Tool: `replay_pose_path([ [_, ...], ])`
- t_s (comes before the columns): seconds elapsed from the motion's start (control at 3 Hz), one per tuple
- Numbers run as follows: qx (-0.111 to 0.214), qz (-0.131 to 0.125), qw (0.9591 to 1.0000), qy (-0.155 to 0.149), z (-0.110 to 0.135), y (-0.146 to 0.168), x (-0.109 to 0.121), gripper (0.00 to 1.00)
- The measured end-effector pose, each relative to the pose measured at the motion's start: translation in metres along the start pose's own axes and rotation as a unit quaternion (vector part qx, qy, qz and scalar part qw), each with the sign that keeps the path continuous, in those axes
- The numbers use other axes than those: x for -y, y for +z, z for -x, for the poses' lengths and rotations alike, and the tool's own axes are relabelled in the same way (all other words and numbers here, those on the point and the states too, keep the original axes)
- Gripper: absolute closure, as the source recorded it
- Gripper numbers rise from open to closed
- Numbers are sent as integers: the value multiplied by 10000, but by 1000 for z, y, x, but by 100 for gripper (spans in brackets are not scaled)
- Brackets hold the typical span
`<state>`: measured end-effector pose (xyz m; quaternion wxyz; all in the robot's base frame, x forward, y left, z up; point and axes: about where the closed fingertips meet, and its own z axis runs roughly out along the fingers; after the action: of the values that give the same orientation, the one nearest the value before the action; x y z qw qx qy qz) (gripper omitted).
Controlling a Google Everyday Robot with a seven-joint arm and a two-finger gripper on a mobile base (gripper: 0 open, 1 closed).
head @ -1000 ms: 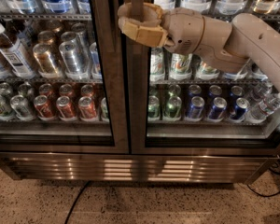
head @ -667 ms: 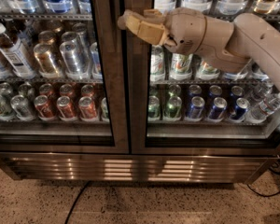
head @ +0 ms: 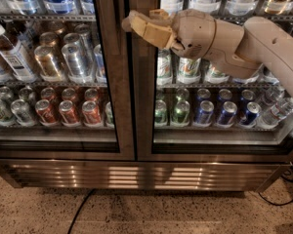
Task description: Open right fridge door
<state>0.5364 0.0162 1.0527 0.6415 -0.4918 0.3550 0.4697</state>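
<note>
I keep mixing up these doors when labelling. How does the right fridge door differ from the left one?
The right door shows green-and-white cans and blue cans; the left door shows red and copper cans and white-capped bottles. The hand sits at the right door's inner edge near the top, its arm crossing that glass; the left door's glass is uncovered. Both look shut, glass-paned with dark metal frames.

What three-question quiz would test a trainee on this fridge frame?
1. True or false: the right door is swung open.
2. Where is the gripper? A) up at the seam between the doors B) bottom left C) far right
3. Fill in: the lowest cans behind the right door are green and ____.
Key: 1 false; 2 A; 3 blue.
</note>
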Motion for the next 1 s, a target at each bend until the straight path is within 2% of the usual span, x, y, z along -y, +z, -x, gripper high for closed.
replay_pose_path([
  [0.33, 0, 0, 10000, 0, 0, 0, 0, 81],
  [1.0, 0, 1, 10000, 0, 0, 0, 0, 35],
])
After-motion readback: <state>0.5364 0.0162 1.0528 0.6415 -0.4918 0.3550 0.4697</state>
